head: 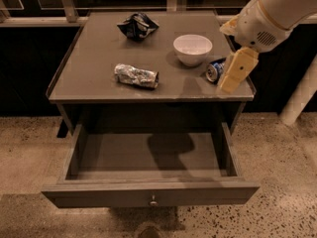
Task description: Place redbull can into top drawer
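- found top drawer [148, 158] pulled fully out at 6 o'clock of the table [89, 68], with nothing seen inside and the knob [153, 201] facing the camera.
- logged redbull can [136, 76] lying on its side on the table top, a little toward 7 o'clock from centre, long axis running roughly 10 to 4 o'clock, touching nothing.
- noted gripper [229, 81] hanging at the 3 o'clock edge of the table, empty, well apart from the redbull can and just in front of the dark blue can [214, 71]; fingers spread fully open.
- noted white bowl [192, 48] at 2 o'clock of the redbull can, between it and the gripper; foil bag [137, 25] at 12 o'clock, near the back edge.
- judged step in hand as the reach, with the grasp not yet made.
- judged best path as travel toward 9 o'clock, passing on the 6 o'clock side of the bowl and staying high enough to miss the dark blue can.
- recommended descending over the can's middle and closing across its short axis, square to the 10–4 line.
- flagged dented body as likely to roll or slip; advised a slow, centred close.
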`<action>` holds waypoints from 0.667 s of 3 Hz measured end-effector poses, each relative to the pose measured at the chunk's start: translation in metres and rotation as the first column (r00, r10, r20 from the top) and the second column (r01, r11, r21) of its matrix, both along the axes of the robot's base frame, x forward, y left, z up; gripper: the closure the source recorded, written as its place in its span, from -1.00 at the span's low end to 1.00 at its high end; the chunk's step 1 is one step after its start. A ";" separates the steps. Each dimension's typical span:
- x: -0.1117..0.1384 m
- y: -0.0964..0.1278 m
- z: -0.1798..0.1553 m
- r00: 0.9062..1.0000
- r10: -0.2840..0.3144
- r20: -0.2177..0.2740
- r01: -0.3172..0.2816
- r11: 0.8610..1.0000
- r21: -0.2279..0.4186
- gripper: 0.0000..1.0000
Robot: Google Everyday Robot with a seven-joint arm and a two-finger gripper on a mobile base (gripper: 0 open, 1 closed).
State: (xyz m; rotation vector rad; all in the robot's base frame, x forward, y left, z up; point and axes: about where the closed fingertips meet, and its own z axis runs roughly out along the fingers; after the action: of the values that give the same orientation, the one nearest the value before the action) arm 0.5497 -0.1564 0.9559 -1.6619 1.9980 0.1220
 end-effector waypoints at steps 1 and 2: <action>0.000 0.000 0.001 1.000 0.000 0.001 0.000 1.000 0.000 -1.00; 0.002 0.007 -0.008 1.000 -0.017 0.026 0.015 0.998 0.055 -1.00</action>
State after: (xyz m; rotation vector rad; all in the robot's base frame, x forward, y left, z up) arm 0.5518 -0.1489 0.9483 -1.6046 1.9702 0.1469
